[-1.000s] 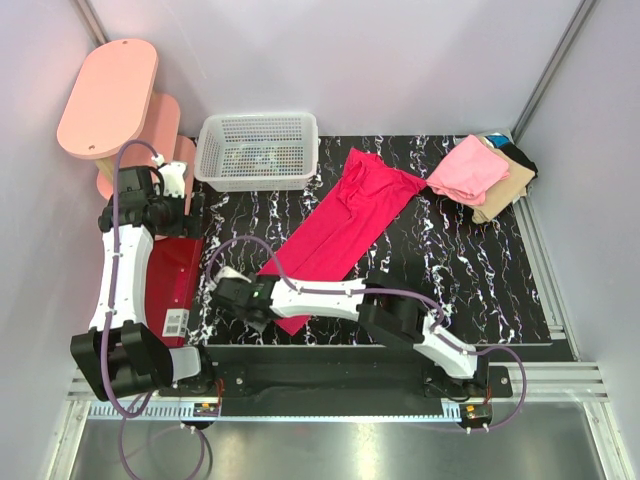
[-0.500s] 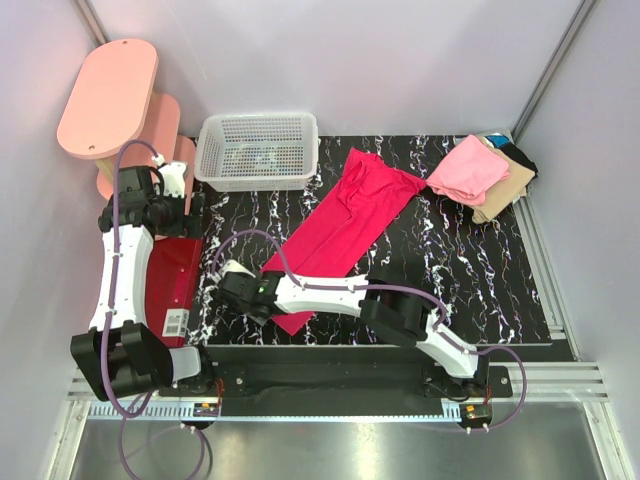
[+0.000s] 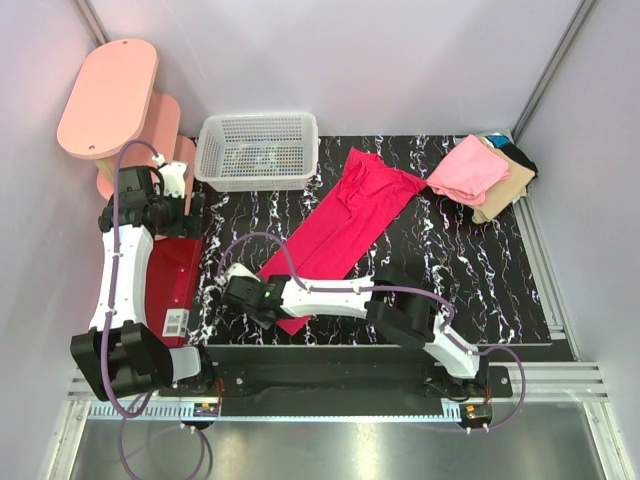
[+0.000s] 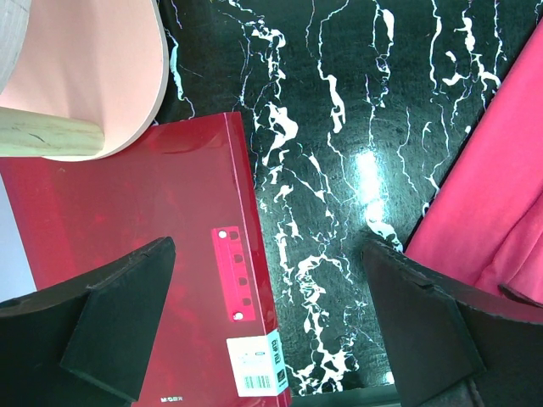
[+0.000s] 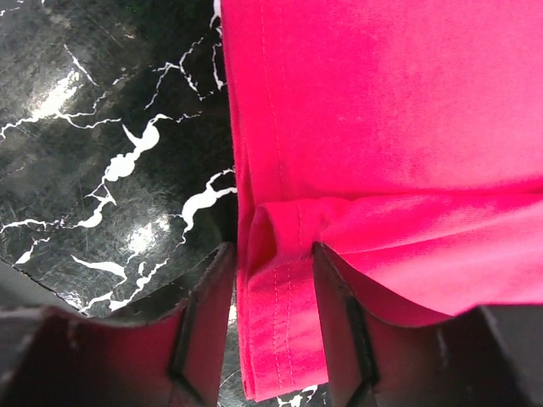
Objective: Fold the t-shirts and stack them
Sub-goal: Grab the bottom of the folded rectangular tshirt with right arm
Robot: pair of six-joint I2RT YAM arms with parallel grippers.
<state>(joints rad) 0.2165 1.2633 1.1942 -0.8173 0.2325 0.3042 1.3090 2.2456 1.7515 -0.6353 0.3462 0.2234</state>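
Note:
A bright magenta-red t-shirt (image 3: 345, 225) lies spread in a long strip across the black marbled table (image 3: 440, 270). My right gripper (image 3: 262, 300) is low at the shirt's near-left end. In the right wrist view its jaws (image 5: 271, 254) stand apart on either side of the stitched hem (image 5: 284, 322), which bunches into a small fold between them. A folded light pink t-shirt (image 3: 468, 168) tops a tan one (image 3: 502, 195) and a black/teal one (image 3: 512, 152) at the back right. My left gripper (image 3: 172, 205) hangs open over the red box's edge (image 4: 270, 250), holding nothing.
A flat dark red box (image 3: 170, 280) with a barcode label (image 4: 259, 365) lies along the table's left side. A white mesh basket (image 3: 258, 150) stands at the back, and a pink stool (image 3: 108, 95) at the far left. Walls close in on both sides.
My right gripper has slid a little right and forward onto the shirt's near end, and its jaws have narrowed around the hem. The left arm has not moved.

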